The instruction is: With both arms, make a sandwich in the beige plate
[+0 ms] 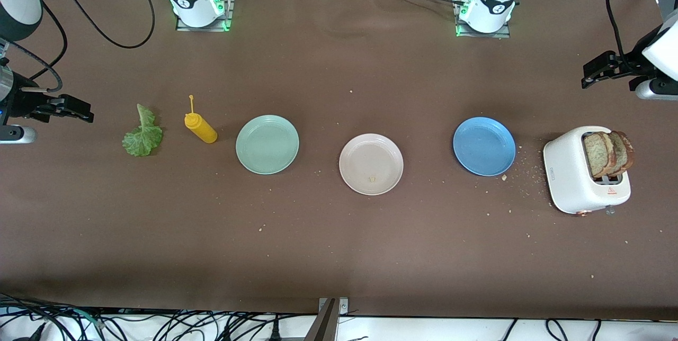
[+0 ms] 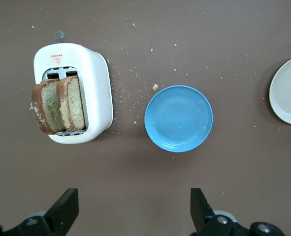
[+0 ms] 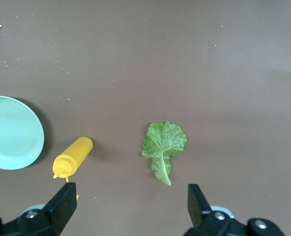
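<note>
While the beige plate (image 1: 371,163) sits bare mid-table between the mint plate (image 1: 267,144) and blue plate (image 1: 483,145), two bread slices (image 1: 609,153) stand in the toaster (image 1: 574,179) at the left arm's end. Lettuce (image 1: 142,133) lies beside the mustard bottle (image 1: 200,126) toward the right arm's end. Left gripper (image 2: 133,211) hangs over bare table near the toaster and right gripper (image 3: 130,209) over bare table near the lettuce, both with fingers apart, empty.

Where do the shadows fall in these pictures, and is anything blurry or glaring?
Front view: even light, soft shadows beside the yellow bottle and toaster, a darker band along the table's near edge, no glare. Right wrist view: lettuce leaf sharp. Left wrist view: blue plate sharp with faint sheen.
</note>
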Controlling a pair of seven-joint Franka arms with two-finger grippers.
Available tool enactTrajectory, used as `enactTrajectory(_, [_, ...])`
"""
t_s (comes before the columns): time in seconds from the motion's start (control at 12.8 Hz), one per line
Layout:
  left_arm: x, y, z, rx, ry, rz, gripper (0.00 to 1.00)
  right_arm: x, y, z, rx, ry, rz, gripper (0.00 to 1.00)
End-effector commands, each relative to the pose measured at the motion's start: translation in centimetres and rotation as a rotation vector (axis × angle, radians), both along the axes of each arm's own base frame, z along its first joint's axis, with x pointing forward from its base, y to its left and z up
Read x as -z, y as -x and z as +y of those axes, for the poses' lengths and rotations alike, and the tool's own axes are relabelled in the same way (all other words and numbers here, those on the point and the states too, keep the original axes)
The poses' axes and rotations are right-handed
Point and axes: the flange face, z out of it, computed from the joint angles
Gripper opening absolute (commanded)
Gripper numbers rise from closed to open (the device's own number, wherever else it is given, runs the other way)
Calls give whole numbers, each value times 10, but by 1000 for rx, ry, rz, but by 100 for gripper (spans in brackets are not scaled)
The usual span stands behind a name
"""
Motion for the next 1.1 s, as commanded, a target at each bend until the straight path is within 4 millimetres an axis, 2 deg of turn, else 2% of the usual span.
enactTrajectory(0.0, [-3,-4,3,21,13,-12,100,-8,2,0,9,-2,3,100])
enactTrajectory(0.63, [-3,-5,3,21,13,-15,100,-16,-2,4,-10,11,-14,100])
enactTrajectory(1.02, [-2,-5,2,21,13,-14,100,-4,-1,5,-3,9,29,100])
